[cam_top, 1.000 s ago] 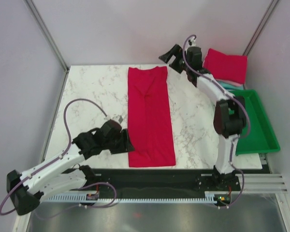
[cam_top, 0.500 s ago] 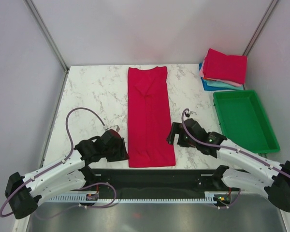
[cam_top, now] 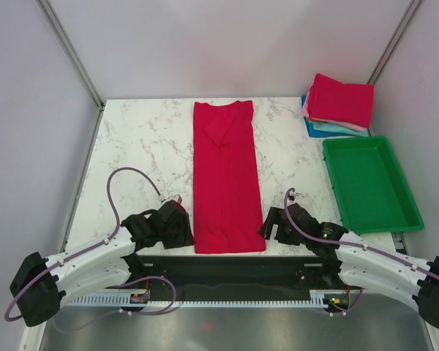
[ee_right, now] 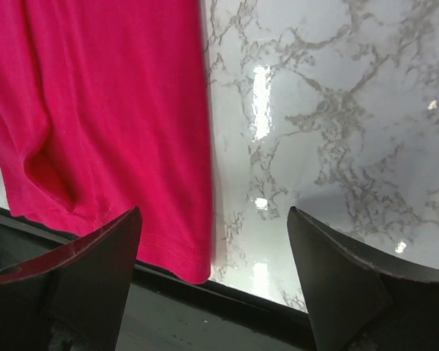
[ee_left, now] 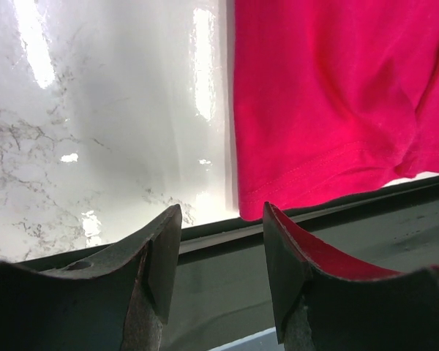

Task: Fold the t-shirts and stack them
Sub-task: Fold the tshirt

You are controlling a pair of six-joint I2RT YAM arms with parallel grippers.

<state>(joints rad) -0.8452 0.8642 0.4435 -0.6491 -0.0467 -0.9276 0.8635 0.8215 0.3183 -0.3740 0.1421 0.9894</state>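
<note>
Lengthwise, the crimson red cloth t-shirt (cam_top: 227, 175) lies flat, a narrow strip; left hand (ee_left: 221, 219) and right hand (ee_right: 214, 212) flank its hem, both released.

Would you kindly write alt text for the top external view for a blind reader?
A crimson t-shirt, folded into a long strip, lies down the middle of a marble table, with the left gripper and right gripper at either side of its near hem. A stack of folded t-shirts and a green tray sit at the right.
</note>
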